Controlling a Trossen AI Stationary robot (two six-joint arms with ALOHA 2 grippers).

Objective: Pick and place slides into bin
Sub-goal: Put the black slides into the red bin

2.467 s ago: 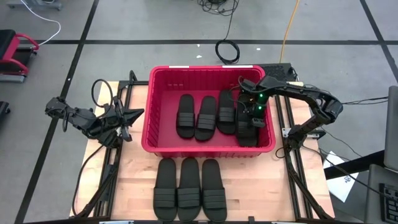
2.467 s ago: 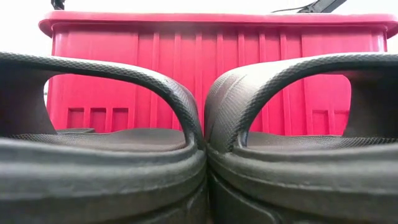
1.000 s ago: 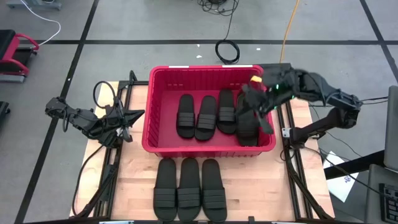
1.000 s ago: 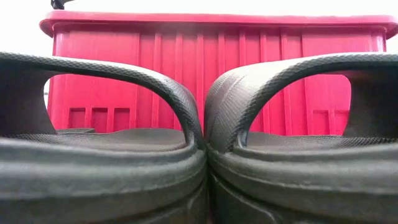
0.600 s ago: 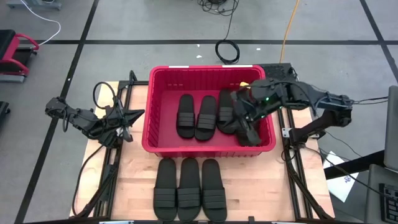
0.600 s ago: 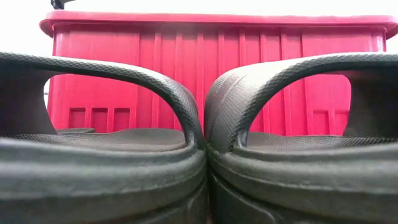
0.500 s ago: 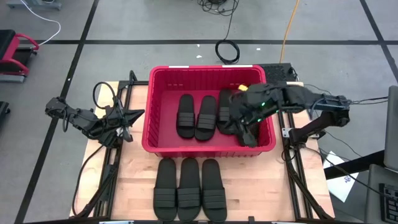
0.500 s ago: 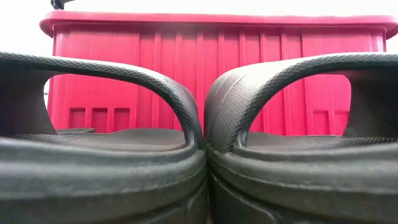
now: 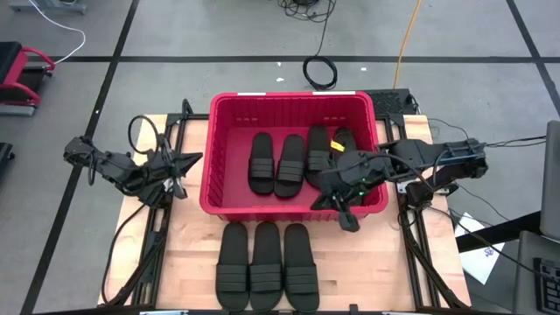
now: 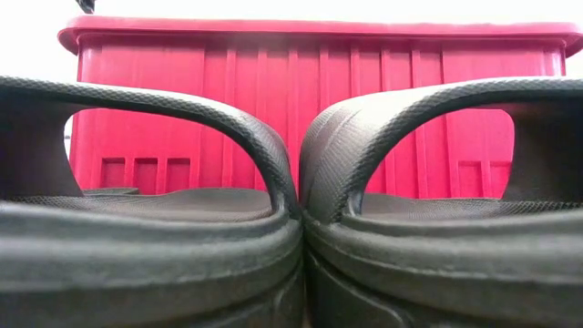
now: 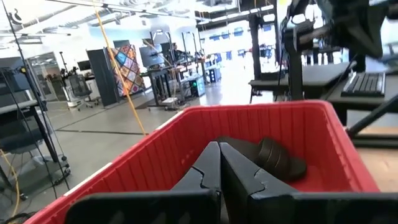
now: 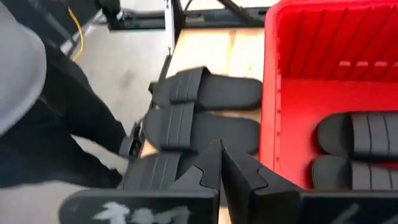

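Reaching for 3 slides | right gripper fingers together, empty, over bin rim | risk: clipping rim

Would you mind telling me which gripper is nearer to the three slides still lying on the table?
The right one. The right gripper hangs over the bin's front right corner, just beside the three slides. The left gripper waits outside the bin's left wall, farther off.
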